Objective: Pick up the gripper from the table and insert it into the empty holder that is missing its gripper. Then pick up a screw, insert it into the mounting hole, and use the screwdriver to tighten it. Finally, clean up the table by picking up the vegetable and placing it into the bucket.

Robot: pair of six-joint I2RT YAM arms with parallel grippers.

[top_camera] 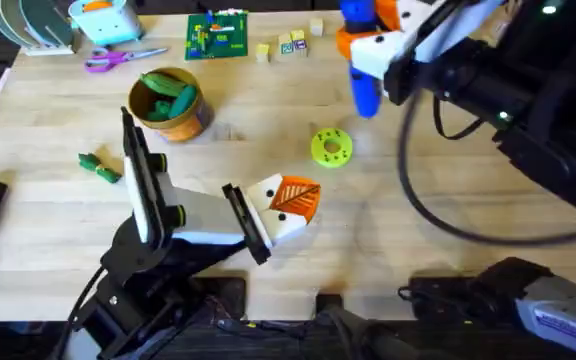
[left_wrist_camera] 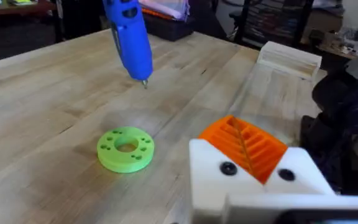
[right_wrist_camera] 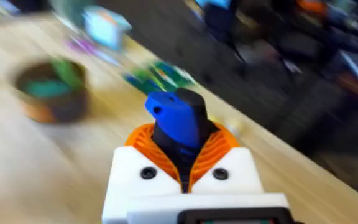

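Right gripper [right_wrist_camera: 185,171] jaws clamped on screwdriver [top_camera: 361,55], tip down, hovering over desk [top_camera: 418,240] beyond green disc [top_camera: 331,146]. Left gripper [top_camera: 288,205] low, pads facing driver, presumably presenting mount; jaw state: cannot tell. Vegetable [top_camera: 99,166] waits left of bucket [top_camera: 169,103].

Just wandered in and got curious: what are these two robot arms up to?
The right gripper holds a blue screwdriver above the table, tip down. The left gripper, with its white mounts and an orange pad, rests near a green disc. A green toy vegetable lies beside the bucket.
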